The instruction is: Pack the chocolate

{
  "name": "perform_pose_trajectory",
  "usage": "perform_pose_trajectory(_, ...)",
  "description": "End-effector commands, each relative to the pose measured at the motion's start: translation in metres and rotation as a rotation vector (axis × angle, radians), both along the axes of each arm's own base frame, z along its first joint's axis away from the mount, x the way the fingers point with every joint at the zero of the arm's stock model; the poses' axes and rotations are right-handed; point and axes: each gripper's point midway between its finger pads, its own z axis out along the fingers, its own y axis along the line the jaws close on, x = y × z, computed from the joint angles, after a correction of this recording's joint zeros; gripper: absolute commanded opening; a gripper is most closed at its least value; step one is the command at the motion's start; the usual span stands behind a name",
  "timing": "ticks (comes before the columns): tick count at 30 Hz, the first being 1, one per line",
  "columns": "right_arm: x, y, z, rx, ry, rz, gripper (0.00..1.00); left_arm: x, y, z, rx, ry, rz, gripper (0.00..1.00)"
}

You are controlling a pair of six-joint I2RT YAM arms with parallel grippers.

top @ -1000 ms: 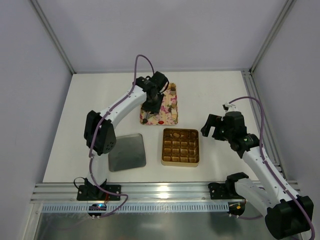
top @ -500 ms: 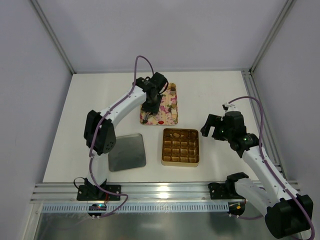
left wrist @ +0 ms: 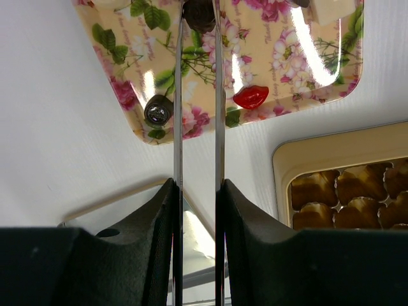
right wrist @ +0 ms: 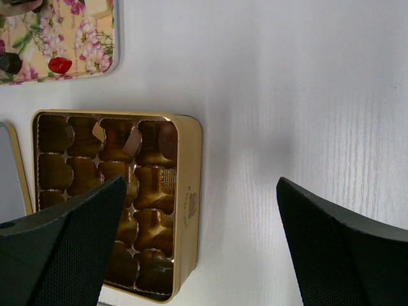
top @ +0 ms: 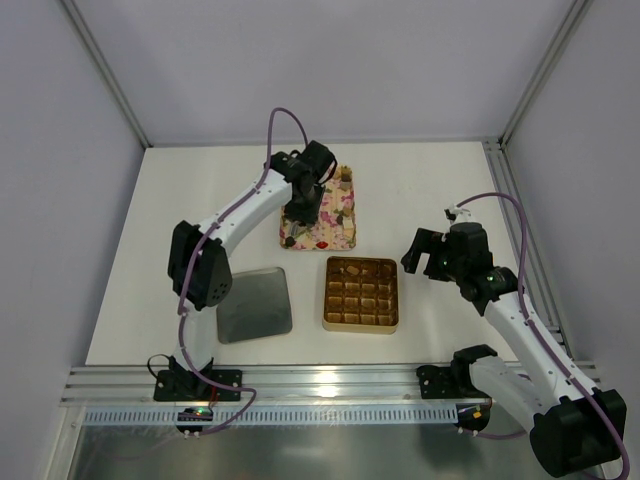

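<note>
1. The white table (top: 200, 200) fills the overhead view, and nothing lying on it has shifted over the last second.
2. The left arm (top: 240, 212) reaches toward the upper middle of that frame; its wrist has moved only slightly. The right arm (top: 515, 315), at the right, has not moved. The right gripper (right wrist: 201, 182) hangs with its fingers spread wide, holding nothing, just beside the box.
3. A grey lid (top: 254, 304) lies lower left of centre, with the gold box (top: 361, 327) just to its right. Most cells show only gold lining (a brown piece may sit in a corner cell; I cannot tell).
4. The floral tray (left wrist: 280, 70) sits above the box.
5. The left gripper (left wrist: 199, 25) has drawn its thin fingers in to a narrow gap. They now look to touch both flanks of the dark chocolate (left wrist: 199, 9), which rests on the tray at the top centre of the wrist view. The pick seems to be at the gripping stage — the lift and the carry to an empty cell remain.
6. A round dark piece (left wrist: 158, 109) and a red lip-shaped sweet (left wrist: 250, 97) lie loose near the tray's lower edge.
</note>
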Motion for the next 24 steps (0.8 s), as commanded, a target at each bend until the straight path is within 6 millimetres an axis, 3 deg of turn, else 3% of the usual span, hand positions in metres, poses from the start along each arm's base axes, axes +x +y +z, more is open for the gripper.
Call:
perform_pose_trajectory(1,0.011,0.002,0.024,0.012,-0.078,0.001,1.00,0.006,-0.002,0.031,-0.044,-0.061,-0.013,0.30)
perform_pose_trajectory(10,0.011,0.002,0.023,0.013,-0.075,0.000,1.00,-0.004,-0.001,0.045,-0.080,-0.060,-0.017,0.30)
perform_pose_trajectory(24,0.014,0.004,0.023,0.023,-0.077,-0.003,1.00,-0.047,-0.019,0.068,-0.175,-0.045,-0.071,0.30)
